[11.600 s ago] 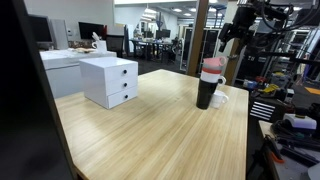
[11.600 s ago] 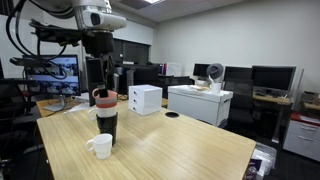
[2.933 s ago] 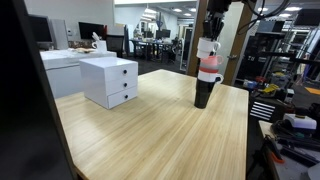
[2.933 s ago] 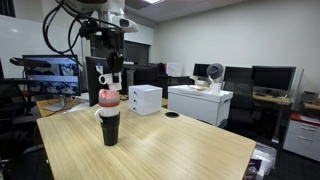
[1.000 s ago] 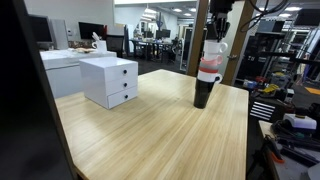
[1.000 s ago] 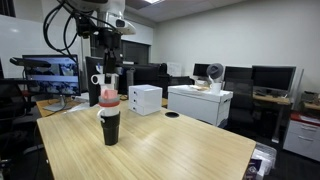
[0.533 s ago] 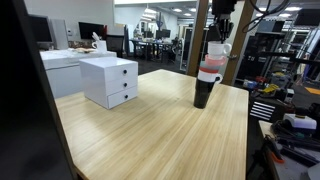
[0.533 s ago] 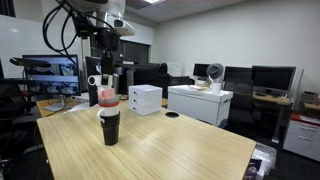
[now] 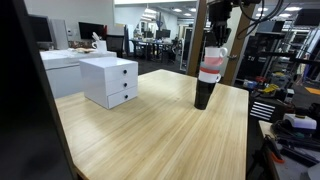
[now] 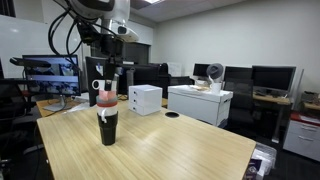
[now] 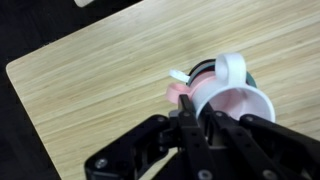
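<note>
One pale wooden worktop (image 9: 150,130) fills an open office; a white drawer unit (image 9: 109,80) stands well apart from the pincer (image 11: 198,122). Its fingers, nearly pressed together, meet the rim of the white cup (image 11: 235,100); whether they pinch it, I cannot tell. Earlier beside the black tumbler (image 9: 204,95), the cup now tops it, beneath the pincer.

The mug (image 11: 238,103) is white, with a faint pink tint inside in the wrist view. The tumbler (image 9: 204,96) under it is black, topped by a pink-red band (image 9: 209,73). The jaws are black, the arm above them white and grey. The surface (image 9: 150,130) is pale, honey-toned wood with a fine straight grain, crossed by thin darker seams between its planks. The drawer unit (image 9: 110,80) is plain white in both exterior views.
</note>
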`<control>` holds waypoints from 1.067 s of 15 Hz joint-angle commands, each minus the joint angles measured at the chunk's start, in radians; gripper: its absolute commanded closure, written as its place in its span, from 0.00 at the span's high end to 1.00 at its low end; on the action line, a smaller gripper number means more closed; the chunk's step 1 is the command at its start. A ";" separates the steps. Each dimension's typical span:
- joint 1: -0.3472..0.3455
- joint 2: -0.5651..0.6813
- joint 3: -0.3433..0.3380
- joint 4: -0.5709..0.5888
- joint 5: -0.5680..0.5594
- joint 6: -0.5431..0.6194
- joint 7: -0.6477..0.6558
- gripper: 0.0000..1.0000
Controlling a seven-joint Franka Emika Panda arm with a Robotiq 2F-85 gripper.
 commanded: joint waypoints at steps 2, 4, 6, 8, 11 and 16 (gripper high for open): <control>-0.004 0.021 0.003 -0.003 0.019 0.021 0.011 0.51; -0.001 0.016 0.003 -0.002 0.027 0.014 0.005 0.65; 0.002 0.010 0.004 0.000 0.034 0.011 0.002 0.77; 0.004 0.007 0.004 0.003 0.045 0.005 -0.001 0.91; 0.005 -0.002 0.008 0.010 0.058 -0.008 0.001 1.00; 0.010 -0.058 0.024 0.028 0.055 -0.029 -0.001 1.00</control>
